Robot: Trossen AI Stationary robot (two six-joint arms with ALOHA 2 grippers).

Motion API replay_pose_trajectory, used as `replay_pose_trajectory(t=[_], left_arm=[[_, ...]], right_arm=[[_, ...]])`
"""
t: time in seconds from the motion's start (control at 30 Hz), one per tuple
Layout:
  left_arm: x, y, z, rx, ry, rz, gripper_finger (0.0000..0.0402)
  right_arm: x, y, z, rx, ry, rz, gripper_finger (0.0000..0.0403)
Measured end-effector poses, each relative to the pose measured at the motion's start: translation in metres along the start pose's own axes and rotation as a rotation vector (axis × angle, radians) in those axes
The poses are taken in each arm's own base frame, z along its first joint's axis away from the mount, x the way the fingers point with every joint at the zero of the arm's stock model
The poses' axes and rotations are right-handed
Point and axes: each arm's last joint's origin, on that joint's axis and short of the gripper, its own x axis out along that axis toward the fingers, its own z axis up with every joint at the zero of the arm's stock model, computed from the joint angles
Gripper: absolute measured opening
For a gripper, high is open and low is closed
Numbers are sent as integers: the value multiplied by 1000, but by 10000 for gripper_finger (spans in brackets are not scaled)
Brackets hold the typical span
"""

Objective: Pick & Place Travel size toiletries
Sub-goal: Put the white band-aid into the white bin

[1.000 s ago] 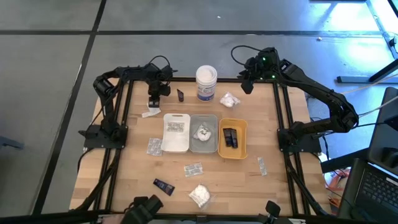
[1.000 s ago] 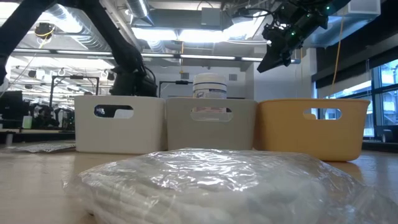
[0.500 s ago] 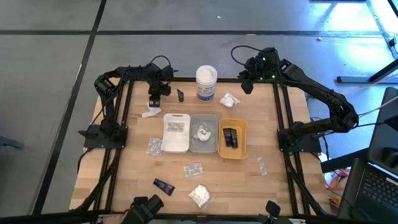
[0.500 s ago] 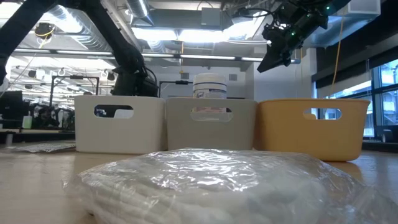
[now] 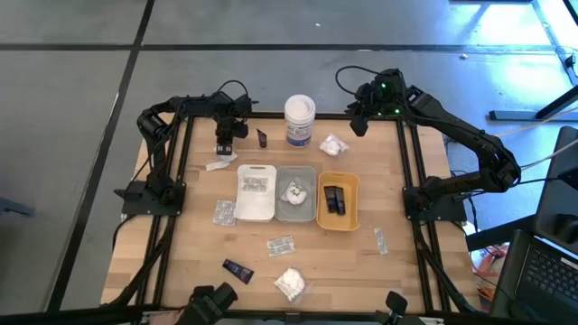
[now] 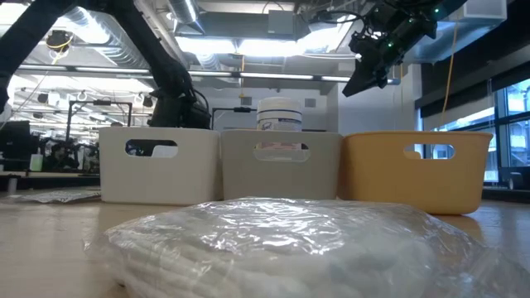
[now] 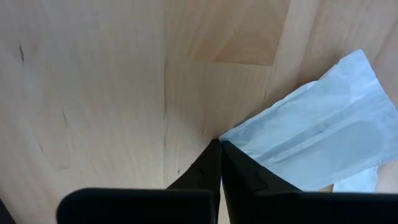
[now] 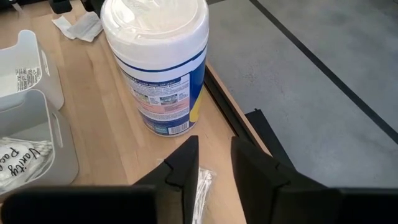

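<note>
My left gripper is low over the table's far left part, shut, its tips at a corner of a flat pale sachet lying on the wood. My right gripper hangs high above the far right part, open by a narrow gap, touching nothing; a white wrapped bundle lies below it. Other toiletries lie around: a black tube, sachets, another black tube and a near bundle. My left gripper comes from above with its shut fingertips pointing down at the corner of the pale sachet, which lies flat on the table. Whether the tips touch the sachet or only the wood beside it, I cannot tell.
Three trays stand side by side mid-table: white with a sachet, grey with a bundle, orange with black tubes. The tall white tub with a blue label stands at the far edge between the arms.
</note>
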Motion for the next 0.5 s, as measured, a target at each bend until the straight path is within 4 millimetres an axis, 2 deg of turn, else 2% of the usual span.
replay_pose_trajectory(t=[0.17, 0.5], left_arm=[[-1, -1, -1, 0, 1, -6, 3], [-20, -12, -11, -37, -53, -78, 2]], right_arm=[[0, 0, 0, 0, 0, 0, 86], [0, 0, 0, 1, 0, 0, 76]])
